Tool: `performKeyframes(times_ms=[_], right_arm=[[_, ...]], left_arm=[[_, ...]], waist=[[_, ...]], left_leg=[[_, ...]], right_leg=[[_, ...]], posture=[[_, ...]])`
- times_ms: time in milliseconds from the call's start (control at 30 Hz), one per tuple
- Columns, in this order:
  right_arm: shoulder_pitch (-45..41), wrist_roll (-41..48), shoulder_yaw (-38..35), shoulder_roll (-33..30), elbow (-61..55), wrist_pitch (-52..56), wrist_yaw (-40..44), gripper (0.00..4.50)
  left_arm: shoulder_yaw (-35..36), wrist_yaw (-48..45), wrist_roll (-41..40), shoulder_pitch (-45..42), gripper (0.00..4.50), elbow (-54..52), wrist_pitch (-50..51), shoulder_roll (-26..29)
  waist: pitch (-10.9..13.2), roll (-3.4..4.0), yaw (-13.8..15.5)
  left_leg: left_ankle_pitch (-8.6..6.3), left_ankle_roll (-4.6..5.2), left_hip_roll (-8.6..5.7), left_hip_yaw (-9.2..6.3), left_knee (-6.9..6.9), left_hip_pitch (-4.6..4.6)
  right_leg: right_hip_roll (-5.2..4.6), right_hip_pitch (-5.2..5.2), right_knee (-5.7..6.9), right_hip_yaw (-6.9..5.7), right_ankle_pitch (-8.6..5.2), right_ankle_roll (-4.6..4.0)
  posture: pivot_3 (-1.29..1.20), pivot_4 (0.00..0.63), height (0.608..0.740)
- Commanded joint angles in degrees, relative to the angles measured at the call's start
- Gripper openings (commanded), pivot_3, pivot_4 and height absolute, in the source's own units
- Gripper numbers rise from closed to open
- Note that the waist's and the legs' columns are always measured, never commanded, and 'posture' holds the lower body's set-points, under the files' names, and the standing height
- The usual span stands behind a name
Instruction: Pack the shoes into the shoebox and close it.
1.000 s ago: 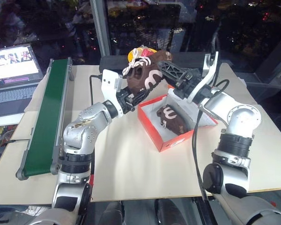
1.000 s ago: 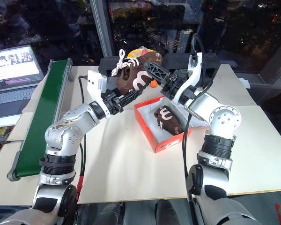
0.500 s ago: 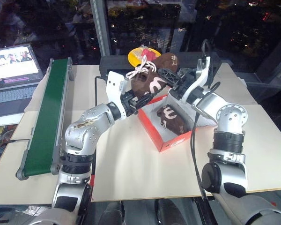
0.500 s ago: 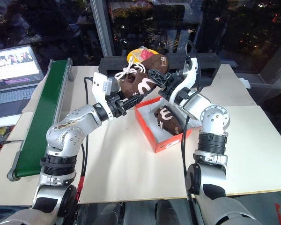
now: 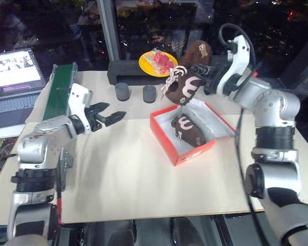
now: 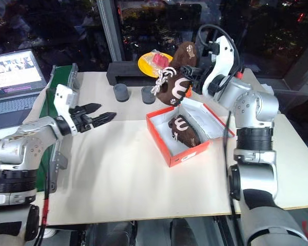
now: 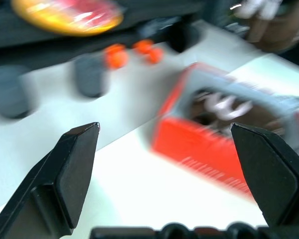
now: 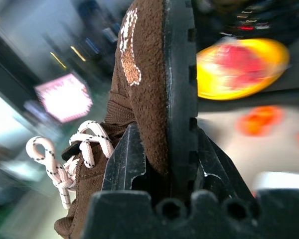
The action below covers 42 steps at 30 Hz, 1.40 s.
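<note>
The red-orange shoebox (image 5: 163,134) sits open in the middle of the table, its lid (image 5: 217,122) folded back to the right. One dark brown fuzzy shoe (image 5: 188,131) lies inside it. The other shoe (image 5: 184,88) hangs tilted in the air over the box's far edge, white laces dangling. My right gripper (image 5: 200,77) is shut on its toe end, the fingers (image 8: 127,159) clamping the fuzzy wall beside the sole. Well left of the box, my left gripper (image 5: 116,110) stands open and empty above the table, pointing toward the box (image 7: 199,144).
Two grey cylinders (image 5: 122,91) (image 5: 149,94) stand behind the box, before a black bar (image 5: 124,72) and a yellow plate (image 5: 157,62) with red items. A green conveyor (image 5: 55,97) and a laptop (image 5: 13,77) are at the left. Bare tabletop lies in front.
My left gripper let go of the shoe, opened wide and pulled away to the left. My right gripper shut on the shoe, rolled it and now carries it alone.
</note>
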Motion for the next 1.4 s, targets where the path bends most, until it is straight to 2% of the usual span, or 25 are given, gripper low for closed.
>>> performKeyframes(times_ms=[33, 367, 500, 600, 800, 933, 1100, 1300, 1400], right_arm=[[-2.96, -4.88, 2.70, -2.65, 2.82, -4.38, 8.53, 0.43], [-3.38, -8.79, 7.49, -3.53, 3.06, -1.08, 24.30, 0.43], [-3.86, -6.16, 5.49, -1.39, 4.86, 4.11, 27.71, 0.43], [-3.68, -7.81, 6.53, -0.41, 6.26, 3.46, 29.30, 0.43], [-5.59, -12.50, 7.74, 3.70, 18.60, -3.46, 30.98, 0.43], [-10.71, -14.85, 6.99, 3.00, 26.56, -6.08, 34.79, 0.43], [-13.92, -17.55, 7.19, 1.96, 31.11, -8.24, 40.55, 0.43], [-12.20, -21.76, 8.15, 1.68, 32.68, -11.56, 42.75, 0.43], [-6.36, -26.65, 11.25, 1.54, 31.21, -20.75, 41.07, 0.43]], left_arm=[[-0.53, 1.16, -0.37, 2.29, 4.50, -5.73, -0.38, -1.44], [0.33, 4.48, -0.28, 8.91, 4.50, -11.49, -0.14, -2.75], [1.38, 6.25, -0.61, 10.51, 4.50, -13.14, -0.07, -3.16], [2.26, 7.29, -0.99, 11.83, 4.50, -14.60, 0.32, -3.01], [4.25, 9.53, -1.86, 15.22, 4.50, -18.80, 2.05, -2.66], [5.82, 10.69, -2.45, 17.53, 4.50, -20.89, 2.97, -2.37], [6.00, 11.64, -2.83, 18.42, 4.50, -21.98, 3.54, -3.14], [5.14, 12.27, -3.06, 18.01, 4.50, -22.42, 3.88, -3.58], [5.18, 12.46, -3.36, 17.56, 4.50, -22.43, 4.07, -3.37]], waist=[[0.00, -0.01, 0.14], [0.00, 0.00, -0.28], [0.00, -0.01, -0.17], [0.00, 0.00, -0.13], [0.00, -0.01, -0.32], [0.00, -0.01, -0.23], [0.00, 0.00, -0.22], [0.00, 0.00, -0.27], [-0.02, -0.04, -0.26]], left_leg=[[0.00, 0.00, 0.00, 0.00, 0.00, -0.01], [0.00, 0.00, 0.02, -0.01, 0.04, 0.05], [0.00, 0.00, 0.01, -0.01, 0.05, 0.03], [0.00, 0.00, 0.02, -0.02, 0.06, 0.04], [0.00, -0.01, 0.02, -0.01, 0.06, 0.10], [0.00, -0.01, 0.01, -0.01, 0.10, 0.10], [-0.01, -0.01, 0.01, -0.02, 0.09, 0.10], [-0.01, -0.02, 0.01, -0.02, 0.09, 0.08], [-0.01, -0.02, 0.01, -0.01, 0.09, 0.11]], right_leg=[[0.00, 0.00, 0.00, 0.00, 0.00, 0.00], [0.02, -0.02, 0.14, 0.02, 0.01, -0.01], [0.01, -0.02, 0.12, 0.01, 0.00, 0.00], [0.02, -0.02, 0.15, 0.01, 0.01, -0.01], [0.03, 0.01, 0.17, 0.01, 0.01, -0.01], [0.01, 0.03, 0.18, 0.01, 0.01, -0.01], [0.03, 0.02, 0.18, 0.00, 0.01, -0.01], [0.02, 0.00, 0.18, 0.01, 0.01, -0.01], [0.03, 0.03, 0.19, 0.01, 0.01, -0.01]], posture=[[0.00, 0.150, 0.740], [0.00, 0.150, 0.740], [0.00, 0.150, 0.740], [0.00, 0.150, 0.740], [0.00, 0.150, 0.740], [0.00, 0.150, 0.740], [0.00, 0.150, 0.740], [0.00, 0.150, 0.740], [0.00, 0.150, 0.740]])
